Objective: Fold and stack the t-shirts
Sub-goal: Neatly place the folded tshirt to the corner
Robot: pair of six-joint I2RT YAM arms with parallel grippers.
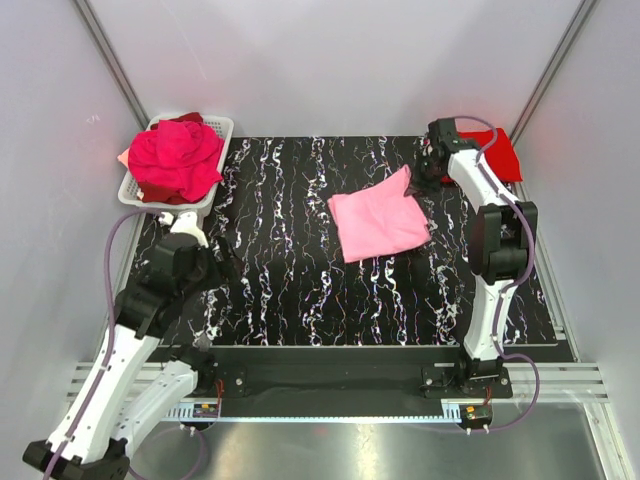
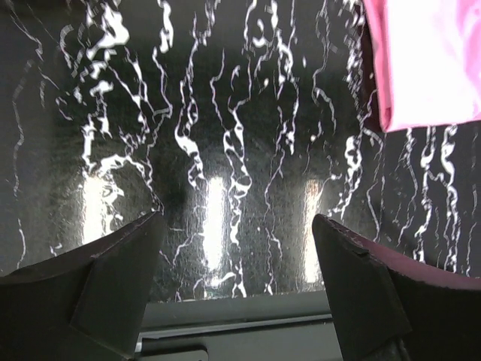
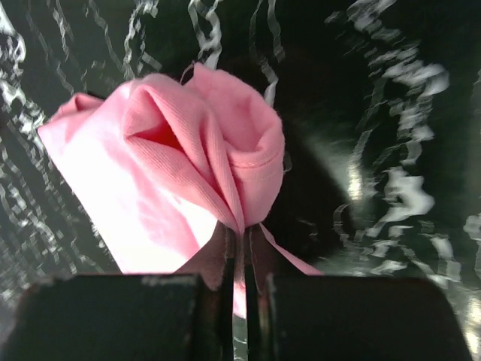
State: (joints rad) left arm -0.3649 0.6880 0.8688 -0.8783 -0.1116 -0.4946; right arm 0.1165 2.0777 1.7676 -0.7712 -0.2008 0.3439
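A light pink t-shirt (image 1: 378, 222) lies folded on the black marbled mat, right of centre. Its far corner is lifted toward my right gripper (image 1: 424, 166). In the right wrist view the right gripper (image 3: 240, 242) is shut on a bunched fold of the pink shirt (image 3: 188, 150). A bright red t-shirt (image 1: 505, 152) lies folded at the far right corner, behind the right wrist. Magenta and dark red shirts (image 1: 175, 157) are piled in the basket at the far left. My left gripper (image 2: 237, 226) is open and empty over the mat on the left (image 1: 220, 263). The pink shirt's edge (image 2: 428, 60) shows at the upper right of the left wrist view.
A white mesh basket (image 1: 222, 126) stands at the far left corner of the mat (image 1: 290, 290). Grey walls enclose the table on three sides. The mat's near edge and a metal rail (image 1: 330, 385) run in front of the arm bases.
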